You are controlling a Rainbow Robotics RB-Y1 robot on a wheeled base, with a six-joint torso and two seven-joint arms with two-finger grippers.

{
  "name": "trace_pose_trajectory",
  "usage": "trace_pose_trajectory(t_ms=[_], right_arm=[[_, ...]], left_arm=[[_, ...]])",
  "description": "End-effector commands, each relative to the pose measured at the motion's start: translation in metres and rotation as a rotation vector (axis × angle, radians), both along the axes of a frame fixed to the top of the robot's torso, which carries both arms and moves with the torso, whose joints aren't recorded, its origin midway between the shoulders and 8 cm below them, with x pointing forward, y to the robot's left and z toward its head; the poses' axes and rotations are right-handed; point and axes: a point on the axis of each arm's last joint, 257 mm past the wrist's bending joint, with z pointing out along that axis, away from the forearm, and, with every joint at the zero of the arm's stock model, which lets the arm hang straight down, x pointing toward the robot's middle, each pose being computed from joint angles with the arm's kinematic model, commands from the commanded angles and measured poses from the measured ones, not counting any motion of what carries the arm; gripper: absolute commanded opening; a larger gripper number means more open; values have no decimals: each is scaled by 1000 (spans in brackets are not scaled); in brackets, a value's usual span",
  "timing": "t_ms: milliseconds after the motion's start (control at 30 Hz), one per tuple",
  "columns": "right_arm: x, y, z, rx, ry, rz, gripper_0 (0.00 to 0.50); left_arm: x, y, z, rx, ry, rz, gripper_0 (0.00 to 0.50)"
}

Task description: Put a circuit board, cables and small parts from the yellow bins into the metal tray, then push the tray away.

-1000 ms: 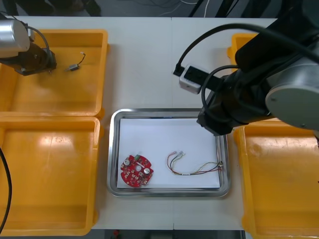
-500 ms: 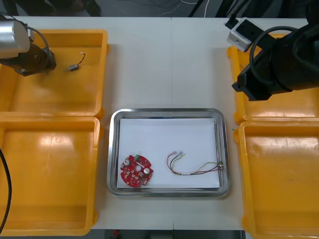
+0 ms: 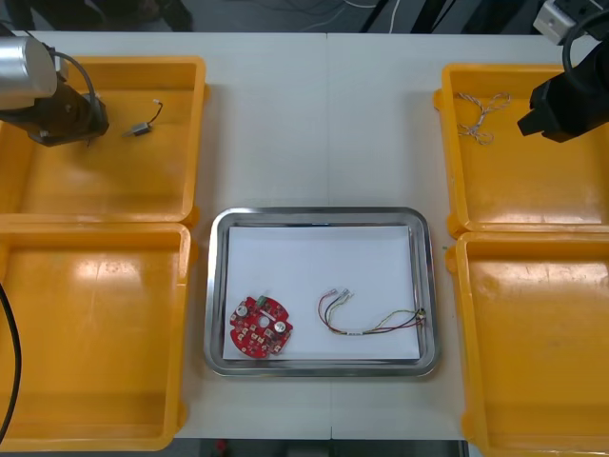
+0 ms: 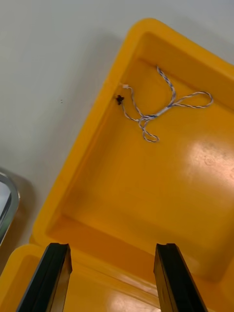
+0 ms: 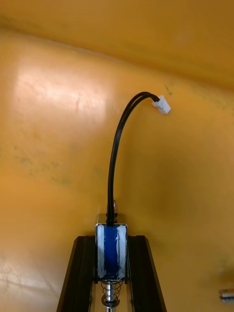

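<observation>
Light table [image 3: 324, 124] (seamed midway) carries yellow bins [image 3: 95, 333], metal tray [image 3: 218, 286].

Electronics lab: rectangular yellow plastic bins [image 3: 95, 333] along light tabletop [image 3: 324, 124] side edges; round red circuit board [image 3: 261, 327] in shiny metal tray [image 3: 217, 286].

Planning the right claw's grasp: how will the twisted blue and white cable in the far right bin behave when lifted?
Probably floppy: the twisted cable lies in loose loops, so ends should dangle. Likely light, being thin. The open right claw above the bin may catch one strand only.
</observation>
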Motion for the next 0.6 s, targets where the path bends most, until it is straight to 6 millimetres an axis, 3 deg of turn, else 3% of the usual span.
trace_pose_trajectory(t_ms=[33, 267, 600], right_arm=[[20, -26, 45, 34, -58, -120, 500], [34, -48, 32, 68, 22, -223, 500], [67, -45, 20, 110, 44, -303, 500]], left_arm=[[-9, 9, 17, 64, 39, -61, 0], [-27, 19, 38, 84, 99, -64, 0], [-59, 18, 66, 135, 177, -90, 0]])
